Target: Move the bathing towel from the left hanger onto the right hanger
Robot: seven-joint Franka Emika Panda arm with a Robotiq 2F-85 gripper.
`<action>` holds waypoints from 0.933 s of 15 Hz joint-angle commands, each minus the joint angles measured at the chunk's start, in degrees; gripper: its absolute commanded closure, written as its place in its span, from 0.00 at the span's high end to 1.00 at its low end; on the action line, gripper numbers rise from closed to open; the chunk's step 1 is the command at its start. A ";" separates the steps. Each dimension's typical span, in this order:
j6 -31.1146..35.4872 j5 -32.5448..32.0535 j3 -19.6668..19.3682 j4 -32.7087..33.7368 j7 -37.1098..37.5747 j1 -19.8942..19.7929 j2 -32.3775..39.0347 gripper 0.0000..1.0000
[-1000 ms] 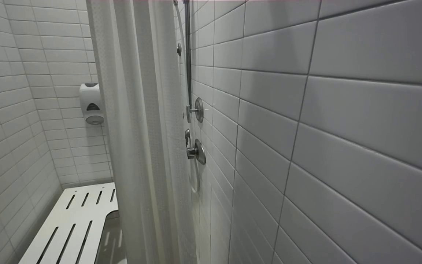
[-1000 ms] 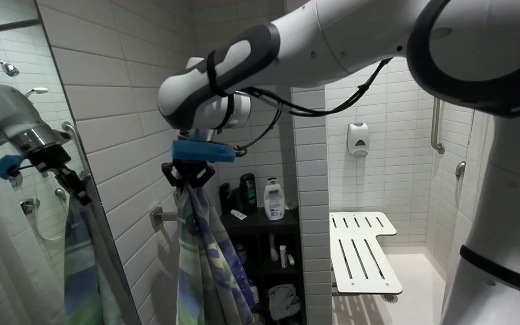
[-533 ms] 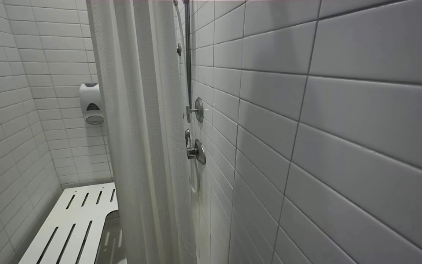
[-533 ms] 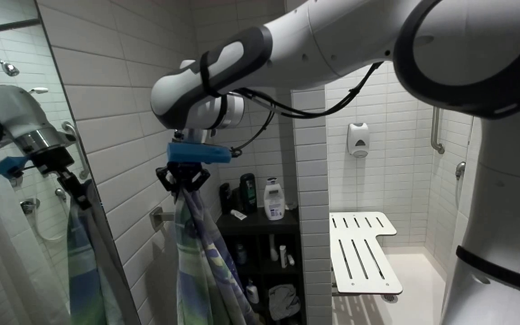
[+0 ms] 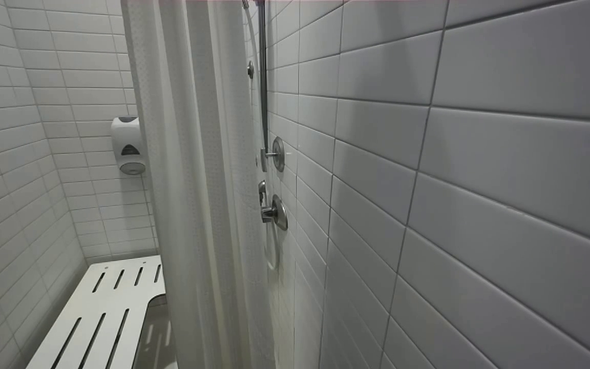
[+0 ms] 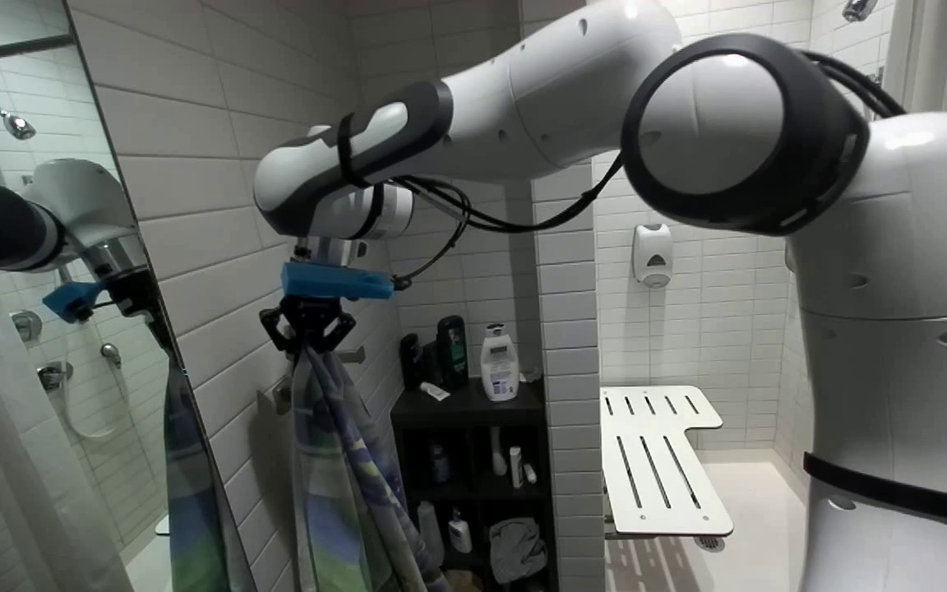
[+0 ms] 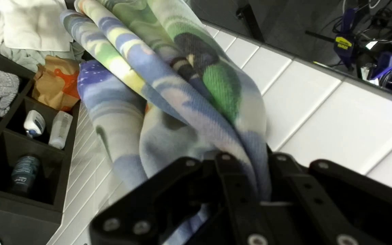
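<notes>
A patterned towel [image 6: 334,485] gripped by its bunched top in the claw [image 6: 307,347], suspended beside a tiled wall [image 6: 186,189], a metal hanger [image 6: 281,396] partly covered by it, a white slotted bench [image 6: 654,423] shown in both exterior views, well apart.

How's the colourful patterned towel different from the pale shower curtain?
The multicoloured patterned cloth towel has blues, greens and purples; the pale textured shower curtain is nearly one colour. The towel is pinched and bunched in the black gripper, while the curtain isn't gripped by it. Both hang down in folds.
</notes>
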 commanded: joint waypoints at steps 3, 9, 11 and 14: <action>-5.56 -3.20 -0.52 13.82 0.12 1.88 10.00 0.04; -10.85 -5.14 -1.67 24.99 -1.39 3.98 19.98 0.04; -12.73 -5.41 -2.07 28.23 -2.10 4.68 22.99 0.04; -15.62 -5.39 -2.74 32.94 -3.24 5.47 27.07 0.04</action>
